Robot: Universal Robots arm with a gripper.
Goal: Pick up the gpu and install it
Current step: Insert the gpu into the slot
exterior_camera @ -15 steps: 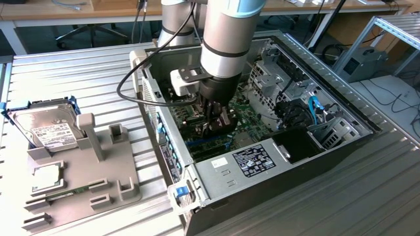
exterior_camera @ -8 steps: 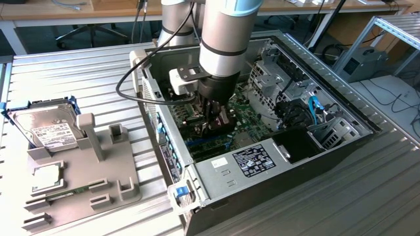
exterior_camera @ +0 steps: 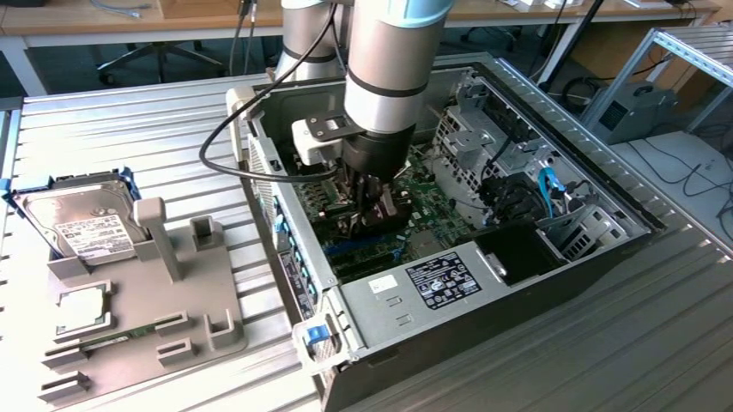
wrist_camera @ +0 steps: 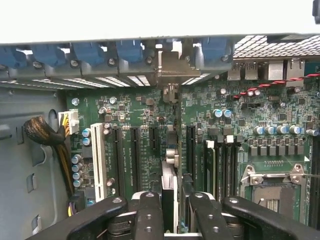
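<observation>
Jaws closed on the card's (wrist_camera: 170,185) top edge, our gripper (wrist_camera: 170,212) holds it upright over the slots of the board (wrist_camera: 280,125) inside the computer case (exterior_camera: 378,300); we judge it light, stiff, fragile, best gripped by its edges.

Hard drive (exterior_camera: 81,225) in grey holder (exterior_camera: 172,322)

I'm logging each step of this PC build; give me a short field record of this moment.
hand: lowered inside the open computer case, above the motherboard
held item: gpu, gripped edge-on between the fingers
gpu position: over the expansion slots, bracket end toward the rear slot openings
hard drive: on the grey holder outside the case
</observation>
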